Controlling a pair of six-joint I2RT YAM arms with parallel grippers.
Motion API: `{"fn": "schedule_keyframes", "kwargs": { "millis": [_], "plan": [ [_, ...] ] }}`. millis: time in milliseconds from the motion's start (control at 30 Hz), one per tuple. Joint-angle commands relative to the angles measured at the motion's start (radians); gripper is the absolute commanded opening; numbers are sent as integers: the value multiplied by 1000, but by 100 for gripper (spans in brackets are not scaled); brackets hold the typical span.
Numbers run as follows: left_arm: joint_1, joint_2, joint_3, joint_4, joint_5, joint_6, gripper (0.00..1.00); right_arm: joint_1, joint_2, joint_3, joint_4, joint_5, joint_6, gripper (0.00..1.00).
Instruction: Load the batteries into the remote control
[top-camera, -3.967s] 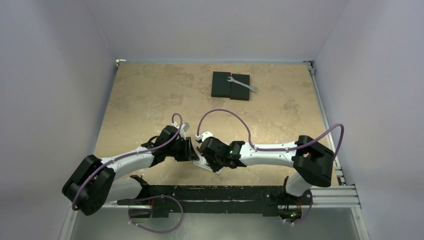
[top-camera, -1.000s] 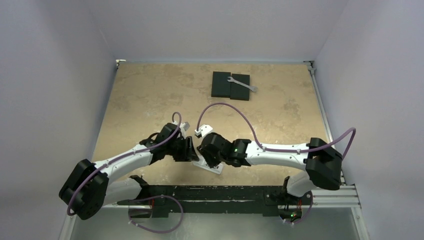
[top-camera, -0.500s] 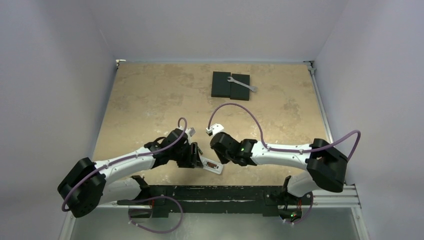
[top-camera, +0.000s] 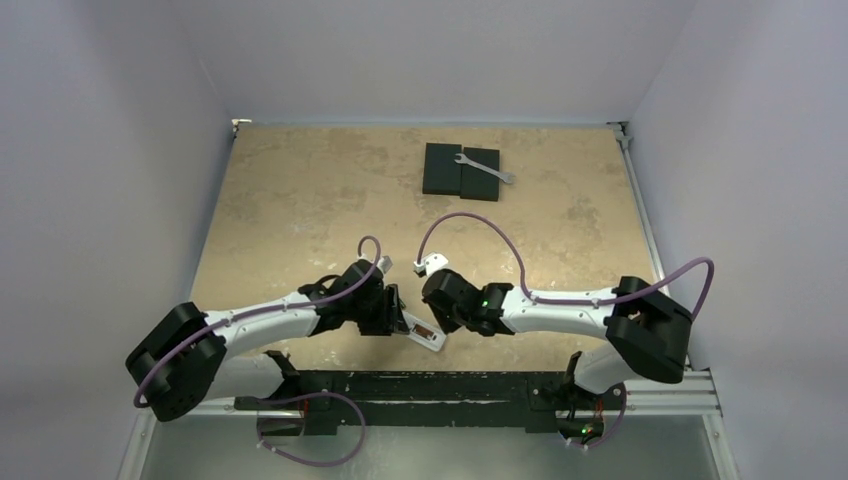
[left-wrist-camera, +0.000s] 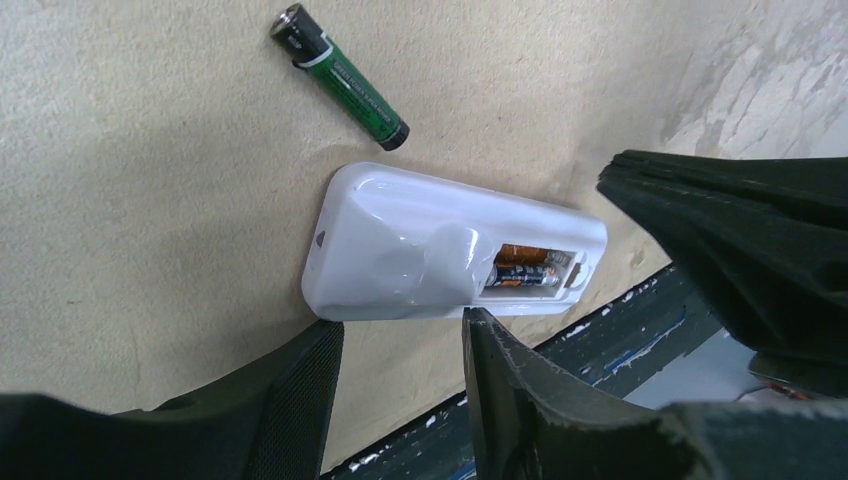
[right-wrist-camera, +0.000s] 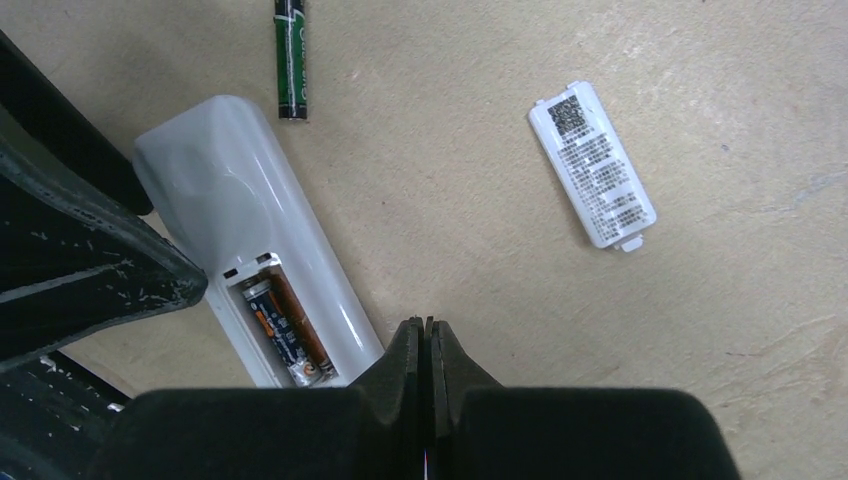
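The white remote control (left-wrist-camera: 400, 245) lies back-up near the table's front edge, also seen in the top view (top-camera: 425, 336). Its recess is uncovered, and two batteries (right-wrist-camera: 285, 330) lie side by side in it. A green-and-black battery (left-wrist-camera: 340, 75) lies loose on the table by the remote's other end. My left gripper (left-wrist-camera: 400, 335) is open, its tips at the remote's near long edge, with nothing between the fingers. My right gripper (right-wrist-camera: 425, 325) is shut on nothing, just beside the recess end of the remote.
A white battery cover (right-wrist-camera: 592, 165) with a printed label lies on the table to the right of the remote. Two black flat blocks (top-camera: 445, 170) with a silver wrench (top-camera: 490, 169) on them sit at the back. The black rail (top-camera: 420, 385) runs along the front edge.
My right gripper has drawn back to the right, off the remote. My left gripper has shifted a little to the right along the remote.
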Motion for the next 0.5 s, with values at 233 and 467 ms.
{"fn": "schedule_keyframes", "kwargs": {
  "millis": [233,467],
  "plan": [
    [-6,66,20,93,-51,1,47,-3,46,-30,90,-53,21,0],
    [-6,122,43,118,-46,30,47,-2,45,-52,120,-100,34,0]
  ]
}}
